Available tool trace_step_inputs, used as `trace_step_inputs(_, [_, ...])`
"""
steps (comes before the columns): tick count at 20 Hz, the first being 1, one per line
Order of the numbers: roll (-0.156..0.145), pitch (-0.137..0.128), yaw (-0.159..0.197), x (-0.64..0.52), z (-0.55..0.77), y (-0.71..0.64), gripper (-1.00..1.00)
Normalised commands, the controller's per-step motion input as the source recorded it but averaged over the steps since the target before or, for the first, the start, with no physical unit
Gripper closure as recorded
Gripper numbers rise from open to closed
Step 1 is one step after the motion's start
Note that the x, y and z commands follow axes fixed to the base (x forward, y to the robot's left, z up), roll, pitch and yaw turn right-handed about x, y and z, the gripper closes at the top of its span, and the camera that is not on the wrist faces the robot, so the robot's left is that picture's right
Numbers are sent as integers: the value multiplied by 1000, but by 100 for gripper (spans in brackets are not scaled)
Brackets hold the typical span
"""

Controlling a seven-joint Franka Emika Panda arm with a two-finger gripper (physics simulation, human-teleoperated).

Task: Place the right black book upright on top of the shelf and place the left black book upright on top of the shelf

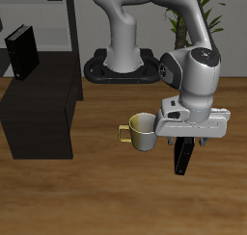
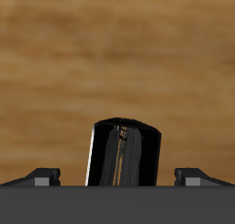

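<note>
From the exterior view, my pincer point(image 1: 183, 143) is open around a slim black hardcover book point(image 1: 180, 159), which stands upright on the brown wooden table point(image 1: 96, 200). A yellowish-green mug point(image 1: 142, 132) stands just beside that book. The low matte black box-like shelf point(image 1: 39, 114) sits well apart from it, with a second black book point(image 1: 20, 50) upright on its far end.

From my wrist view, the book point(image 2: 124, 154) stands between my two fingertips point(image 2: 41, 177), wood grain beyond it.
</note>
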Motion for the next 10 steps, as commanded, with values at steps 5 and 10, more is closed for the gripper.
trace_step_inputs(5, [18,16,-17,-26,29,-39,100])
trace_step_inputs(10, [26,-34,-21,-113,486,-37,100])
